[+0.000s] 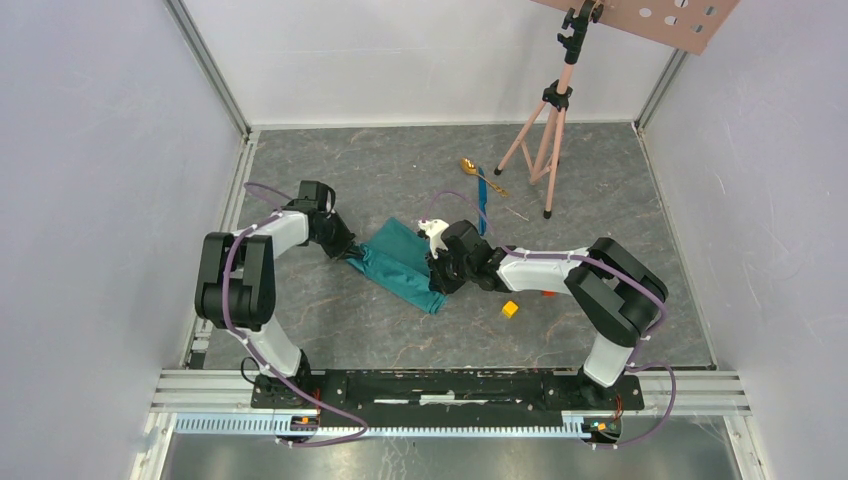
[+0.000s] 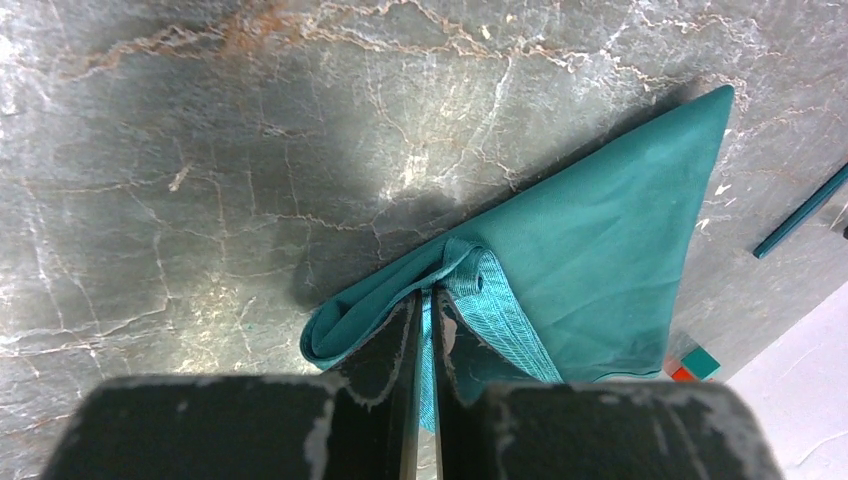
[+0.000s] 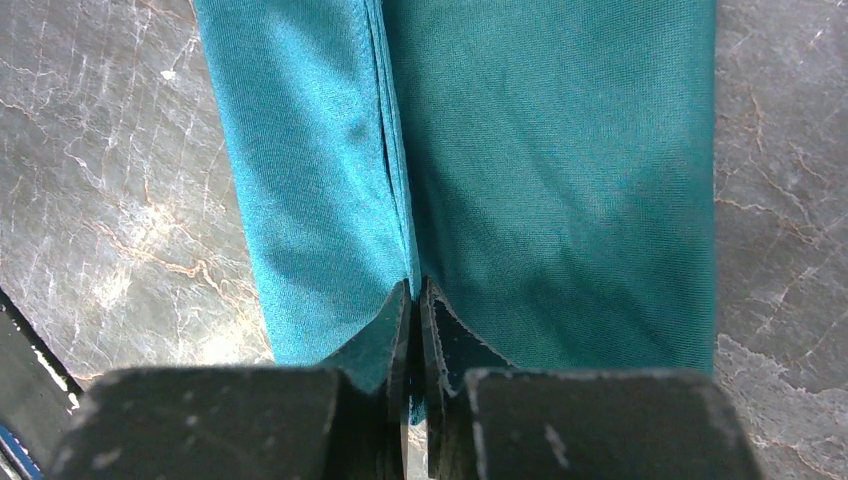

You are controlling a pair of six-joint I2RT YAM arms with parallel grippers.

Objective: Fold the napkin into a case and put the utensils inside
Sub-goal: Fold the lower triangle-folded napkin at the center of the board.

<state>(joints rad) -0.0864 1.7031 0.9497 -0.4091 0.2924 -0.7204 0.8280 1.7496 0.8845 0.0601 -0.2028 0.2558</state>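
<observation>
The teal-green napkin (image 1: 400, 260) lies folded on the marble table between the two arms. My left gripper (image 1: 347, 254) is shut on the napkin's (image 2: 600, 230) left corner, a hemmed edge pinched between its fingers (image 2: 400, 340). At the napkin's right end my right gripper (image 1: 437, 272) is shut on the napkin (image 3: 540, 170), with a fold of cloth between its fingers (image 3: 440, 330). Behind the napkin lie the utensils: a gold spoon (image 1: 470, 166) and a blue knife-like stick (image 1: 482, 200). A stretch of the blue stick (image 2: 800, 212) shows at the right edge of the left wrist view.
A pink tripod (image 1: 548, 130) stands at the back right, close to the spoon. A yellow cube (image 1: 510, 309) sits in front of the right forearm. A red and a teal cube (image 2: 692, 366) lie just beyond the napkin in the left wrist view. White walls enclose the table.
</observation>
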